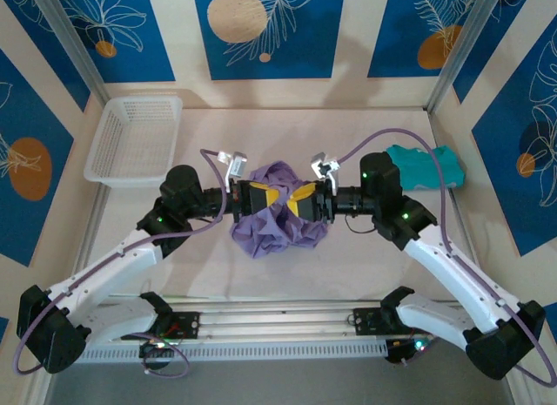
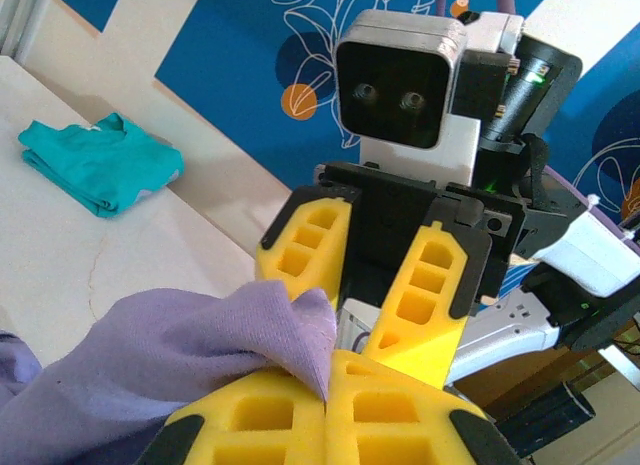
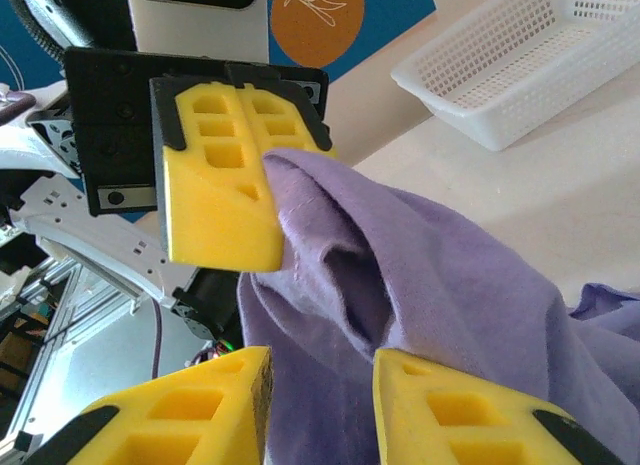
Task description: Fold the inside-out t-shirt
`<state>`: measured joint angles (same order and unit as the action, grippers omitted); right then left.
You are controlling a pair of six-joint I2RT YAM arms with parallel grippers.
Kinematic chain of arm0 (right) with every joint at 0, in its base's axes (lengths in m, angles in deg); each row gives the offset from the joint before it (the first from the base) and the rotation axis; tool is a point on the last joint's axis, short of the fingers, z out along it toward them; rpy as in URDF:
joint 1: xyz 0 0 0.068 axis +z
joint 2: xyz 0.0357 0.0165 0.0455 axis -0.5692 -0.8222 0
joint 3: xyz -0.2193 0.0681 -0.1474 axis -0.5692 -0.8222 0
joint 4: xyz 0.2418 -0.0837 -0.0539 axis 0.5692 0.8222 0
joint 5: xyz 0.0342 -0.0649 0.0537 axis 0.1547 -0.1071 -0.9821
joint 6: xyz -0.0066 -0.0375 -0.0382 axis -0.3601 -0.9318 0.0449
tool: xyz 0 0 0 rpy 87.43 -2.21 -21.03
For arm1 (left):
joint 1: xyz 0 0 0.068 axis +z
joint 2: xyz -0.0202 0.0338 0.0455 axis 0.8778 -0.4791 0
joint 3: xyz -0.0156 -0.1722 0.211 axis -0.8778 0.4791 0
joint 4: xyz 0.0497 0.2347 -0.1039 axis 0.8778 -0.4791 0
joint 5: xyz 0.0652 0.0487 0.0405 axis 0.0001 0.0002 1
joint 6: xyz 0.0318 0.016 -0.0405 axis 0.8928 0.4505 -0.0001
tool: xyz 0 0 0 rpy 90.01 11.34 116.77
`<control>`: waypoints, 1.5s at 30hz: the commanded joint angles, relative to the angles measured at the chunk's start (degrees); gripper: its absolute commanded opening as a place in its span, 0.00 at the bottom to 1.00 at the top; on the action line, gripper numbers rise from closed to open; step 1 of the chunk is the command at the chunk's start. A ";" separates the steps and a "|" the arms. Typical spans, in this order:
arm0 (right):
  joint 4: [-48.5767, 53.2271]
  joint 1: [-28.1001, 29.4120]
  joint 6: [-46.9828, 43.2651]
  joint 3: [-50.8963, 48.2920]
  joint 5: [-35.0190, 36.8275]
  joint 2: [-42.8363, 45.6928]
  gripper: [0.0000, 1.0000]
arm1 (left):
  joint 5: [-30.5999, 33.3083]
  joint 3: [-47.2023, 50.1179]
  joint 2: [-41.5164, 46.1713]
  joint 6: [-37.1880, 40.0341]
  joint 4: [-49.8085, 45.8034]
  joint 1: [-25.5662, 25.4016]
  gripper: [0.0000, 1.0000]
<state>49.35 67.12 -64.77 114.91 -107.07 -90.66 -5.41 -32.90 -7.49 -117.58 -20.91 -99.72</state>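
The inside-out t-shirt (image 1: 277,220) lay as a crumpled lavender heap on the table (image 1: 348,266), directly beneath and between the two sets of jaws, which faced each other tip to tip above it. One raised fold ran up into the left jaws. These were pressed together and pinching that fold at their tips. The right jaws stood spread, one finger either side of the same raised cloth, with fabric lying in the gap but not clamped.

Handling, as I judged it:
- The shirt was thin, soft and light, and not fragile.
- It would keep no shape of its own and would sag from any held point.
- It would drag on the table rather than slide cleanly.
- A pinch on a single layer could slip. I rated a hem, a shoulder seam or the collar edge as the better hold, taken at two points well apart so that the cloth could be drawn flat.
- In the heap I could not tell hem from sleeve.

Markings: I could read no brand, care label or print on the cloth.

A folded teal garment (image 1: 426,167) lay behind the right jaws, past that arm's wrist, apart from the shirt. A white basket (image 1: 135,139) stood behind the left jaws, well apart from them.
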 commanded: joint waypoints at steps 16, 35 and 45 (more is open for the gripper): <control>-6.76 -0.19 1.26 2.26 -7.00 -3.52 0.18 | 0.46 -0.11 0.24 1.98 -0.11 0.62 0.00; -8.61 -0.24 14.83 5.19 -0.92 -3.69 0.00 | 17.93 0.33 7.29 15.59 -19.25 -0.51 0.55; -7.45 3.10 17.89 8.15 4.16 -7.34 0.00 | 27.31 -5.38 5.05 21.22 -25.23 -7.76 0.60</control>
<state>42.51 69.52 -48.84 121.11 -104.32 -97.74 17.89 -35.20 -0.47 -99.57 -44.01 -106.02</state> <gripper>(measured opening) 0.065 0.599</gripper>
